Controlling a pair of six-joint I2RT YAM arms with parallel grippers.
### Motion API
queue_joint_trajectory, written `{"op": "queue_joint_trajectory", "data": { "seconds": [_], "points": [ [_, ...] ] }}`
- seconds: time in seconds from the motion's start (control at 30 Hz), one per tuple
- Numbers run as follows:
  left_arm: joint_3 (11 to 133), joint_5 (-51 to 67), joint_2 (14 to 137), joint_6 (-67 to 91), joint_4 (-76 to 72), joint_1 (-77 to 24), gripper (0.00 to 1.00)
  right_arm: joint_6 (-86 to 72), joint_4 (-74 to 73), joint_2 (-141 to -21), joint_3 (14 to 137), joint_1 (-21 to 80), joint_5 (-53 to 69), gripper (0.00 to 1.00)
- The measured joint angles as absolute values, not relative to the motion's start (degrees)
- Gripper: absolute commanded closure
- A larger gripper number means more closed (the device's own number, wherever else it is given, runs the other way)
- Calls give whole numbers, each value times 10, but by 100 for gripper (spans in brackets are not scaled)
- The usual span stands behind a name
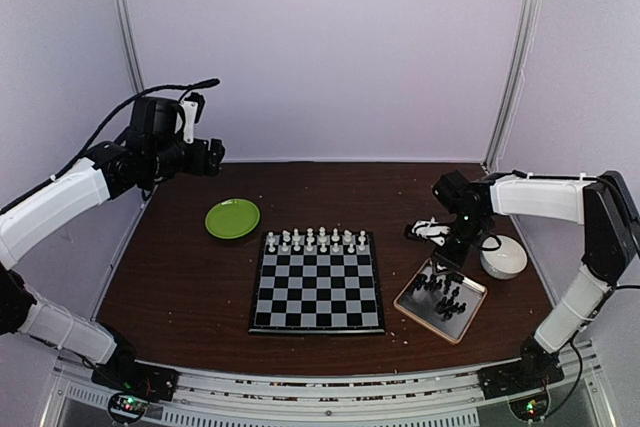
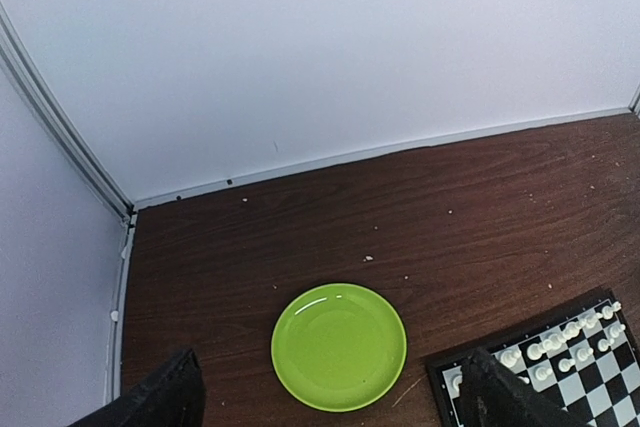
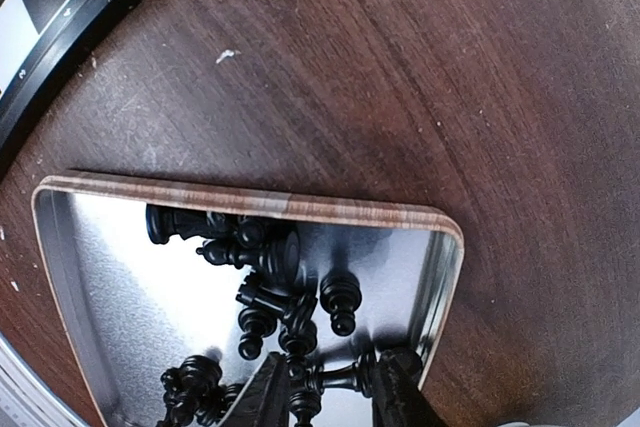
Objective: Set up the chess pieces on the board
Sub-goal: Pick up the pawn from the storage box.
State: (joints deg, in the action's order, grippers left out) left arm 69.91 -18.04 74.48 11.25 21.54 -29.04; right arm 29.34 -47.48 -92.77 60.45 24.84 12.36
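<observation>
top view: chessboard lies flat mid worktop, white chess pieces standing in the rows along its far edge. green plate sits off the board's far-left corner, near it but apart. tan-rimmed metal tray lies right of the board, near its right edge, not touching, with the black chess pieces bunched inside. a white round object is just beside the tray on the far right. left arm is raised high at far left, well apart from board and tray. left wrist view adds what the top view can't: left gripper is released, fingers spread wide and holding nothing, plate below it, and a board corner with a few white pieces at lower right. right wrist view: right gripper is down inside the tray near its rim, its fingers either side of one black piece lying on its side. most black pieces there are tipped over in a loose pile, too small to make out from the top. can't tell if the fingers press that piece or only flank it. top view gives the right gripper only as a dark shape over the tray's far corner, jaws hidden. the board's black border shows at the upper left of the right wrist view.
</observation>
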Motion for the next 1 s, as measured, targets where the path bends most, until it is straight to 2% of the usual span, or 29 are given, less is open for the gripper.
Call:
{"op": "queue_joint_trajectory", "data": {
  "seconds": [1.0],
  "points": [
    [701,-184,757,109,228,-290,9,281,-467,-994,628,250,115,92]
  ]
}}
